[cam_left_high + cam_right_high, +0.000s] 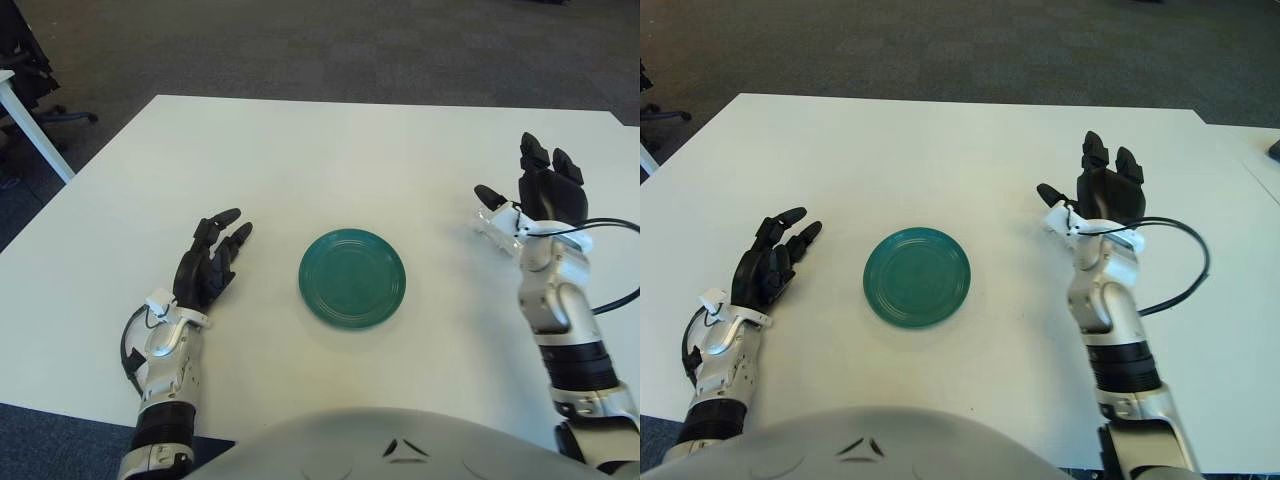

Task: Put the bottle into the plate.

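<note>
Right hand sits near the tabletop's right edge, fingers spread, right over the bottle; only its clear end peeks out. Left hand open left of the green plate.

Bright and evenly lit from overhead, with only faint soft shadows under each hand on the white bench, no harsh glare, sharp across both views, dimmer toward the dark floor.
</note>
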